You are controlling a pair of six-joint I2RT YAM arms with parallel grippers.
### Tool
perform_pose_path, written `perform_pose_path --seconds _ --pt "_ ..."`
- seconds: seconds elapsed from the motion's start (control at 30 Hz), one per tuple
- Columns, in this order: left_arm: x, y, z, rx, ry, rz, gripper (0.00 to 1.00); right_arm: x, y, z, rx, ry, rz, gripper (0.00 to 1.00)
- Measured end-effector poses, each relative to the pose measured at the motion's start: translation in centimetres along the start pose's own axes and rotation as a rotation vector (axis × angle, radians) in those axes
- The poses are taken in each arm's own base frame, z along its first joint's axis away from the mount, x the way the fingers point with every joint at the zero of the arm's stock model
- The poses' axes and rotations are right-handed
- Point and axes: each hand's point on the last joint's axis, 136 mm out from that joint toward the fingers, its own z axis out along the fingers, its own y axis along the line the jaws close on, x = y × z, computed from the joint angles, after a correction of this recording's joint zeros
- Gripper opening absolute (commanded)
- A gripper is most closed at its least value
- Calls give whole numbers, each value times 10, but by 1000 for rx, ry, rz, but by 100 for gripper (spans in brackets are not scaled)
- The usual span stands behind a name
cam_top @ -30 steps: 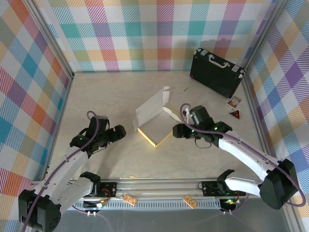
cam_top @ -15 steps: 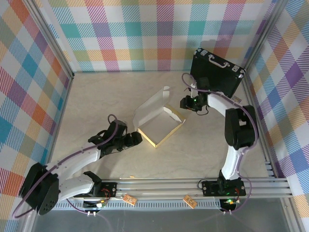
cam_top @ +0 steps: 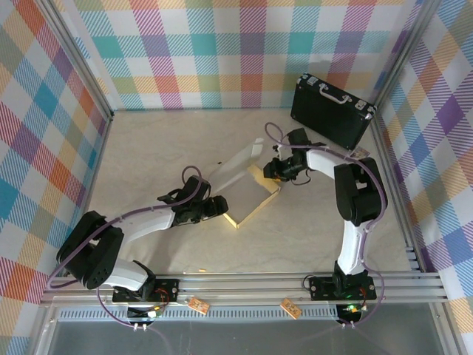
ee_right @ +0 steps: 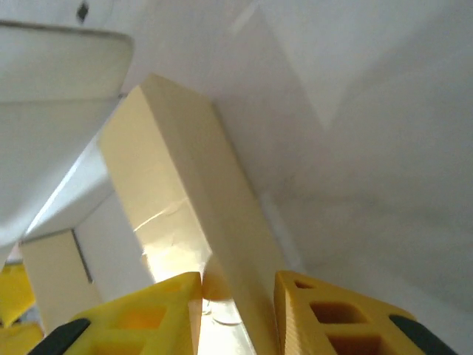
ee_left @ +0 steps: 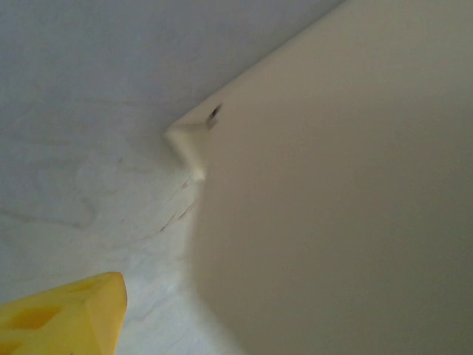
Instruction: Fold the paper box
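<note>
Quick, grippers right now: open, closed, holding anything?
Left gripper: open, holding nothing, beside the paper box.
Right gripper: closed on the paper box's side wall.

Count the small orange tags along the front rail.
2. One tag sits right of the left arm's base; the other tag sits left of the right arm's base. More could be hidden under the bases.

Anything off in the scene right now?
Minor only: the paper box has a light crease on its tan side wall, just above the right fingers. Its lid leans partly raised. Nothing spilled.
</note>
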Motion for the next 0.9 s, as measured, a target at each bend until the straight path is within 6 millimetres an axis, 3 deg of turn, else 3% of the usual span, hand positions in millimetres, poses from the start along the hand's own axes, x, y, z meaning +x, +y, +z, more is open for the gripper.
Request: perform_pose_path --seconds 0.23,0.4,0.57,0.73,0.9 --pt "-3 3 3 -26 -10 27 73 28 19 -3 0 28 -54 31" --pt "-3 6 5 -46 -4 48 72 28 17 1 71 13 -110 36" --pt "-3 8 6 -61 2 53 70 27 12 7 138 -25 -168 35" --pt "-3 11 4 -73 3 73 88 25 5 8 186 -45 -203 32" --pt "-21 7 -17 -39 -55 61 91 23 1 8 228 -55 -228 21"
